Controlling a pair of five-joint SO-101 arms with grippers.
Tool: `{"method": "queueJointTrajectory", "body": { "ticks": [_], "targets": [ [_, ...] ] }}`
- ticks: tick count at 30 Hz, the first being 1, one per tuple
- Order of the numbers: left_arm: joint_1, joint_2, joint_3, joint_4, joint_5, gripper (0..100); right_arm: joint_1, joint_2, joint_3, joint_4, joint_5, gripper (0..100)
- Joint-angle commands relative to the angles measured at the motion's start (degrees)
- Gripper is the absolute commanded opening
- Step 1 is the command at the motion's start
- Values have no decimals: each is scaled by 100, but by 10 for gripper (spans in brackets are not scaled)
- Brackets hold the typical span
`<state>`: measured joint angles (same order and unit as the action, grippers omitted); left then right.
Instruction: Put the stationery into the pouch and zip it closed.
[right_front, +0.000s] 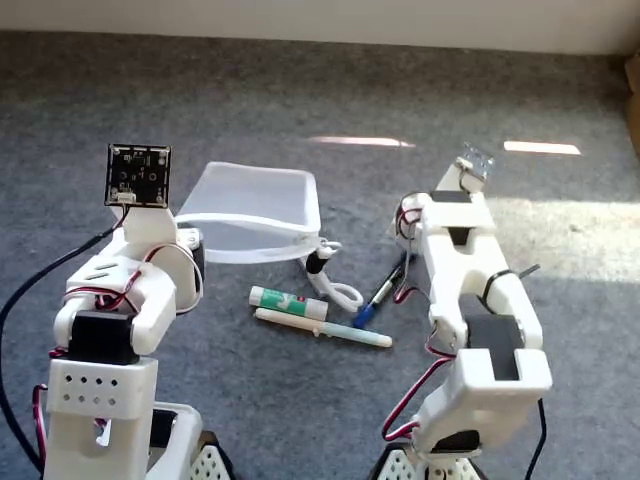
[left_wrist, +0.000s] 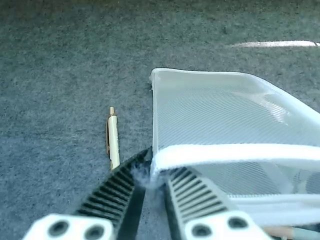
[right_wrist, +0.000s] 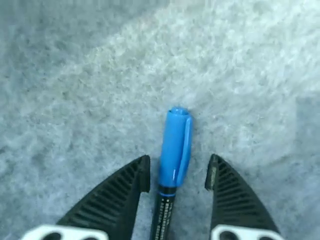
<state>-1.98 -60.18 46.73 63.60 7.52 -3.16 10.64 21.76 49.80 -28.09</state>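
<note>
Left arm (right_front: 110, 310): nearest the high camera, rising from the lower left; its upper end sits at the left end of the pouch.
Left pincer (left_wrist: 152, 172): closed on the pouch, with the ribbed fingers (left_wrist: 125, 185) clamping a corner of the white rim.
Cream pen (left_wrist: 113, 140): lies flat on the counter just beside the left pincer, apart from the pouch.
Pouch (right_front: 255, 215): white translucent mesh, lying on the counter between the two arms. In the left wrist view the pouch (left_wrist: 225, 110) has its mouth gaping, with the rim band lifted off the lower layer.
Glue stick (right_front: 288, 301): white with green marking, flat on the counter just in front of the pouch and outside it.
Long pale pen (right_front: 322, 328): lies just in front of the glue stick, roughly parallel to it and outside the pouch.
Black piece with white loop (right_front: 330, 275): lies at the right corner of the pouch; I cannot tell what it is.
Marker (right_front: 383, 292): black barrel and blue cap, flat on the counter beside the right arm and outside the pouch.
Right pincer (right_wrist: 178, 161): open, with one finger on each side of the marker (right_wrist: 175, 145); the fingers (right_wrist: 125, 190) are not touching the marker.
Right arm (right_front: 480, 300): rises from the lower right and extends away from the high camera.
Counter (right_front: 300, 100): covered in grey carpet.
</note>
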Motion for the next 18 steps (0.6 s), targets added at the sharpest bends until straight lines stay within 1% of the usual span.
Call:
{"method": "queueJointTrajectory", "body": {
  "ticks": [1, 3, 5, 11, 14, 18],
  "targets": [
    [-22, 13, -22, 0, 18, 7, -127, 48, -312, 145, -70, 177],
    [-22, 13, -13, -18, 18, 7, -127, 145, -312, 145, -404, 177],
    [-22, 13, -22, -18, 18, 7, -127, 224, -312, 154, -519, 169],
    [-22, 13, -22, -9, 18, 7, 4, 215, -312, 145, -501, 5],
    [-31, 13, -13, 9, 18, 7, 84, -31, -286, 163, -501, 5],
    [-31, 13, -40, 18, 18, 7, 66, -919, -251, 453, -448, 5]
  ]
}}
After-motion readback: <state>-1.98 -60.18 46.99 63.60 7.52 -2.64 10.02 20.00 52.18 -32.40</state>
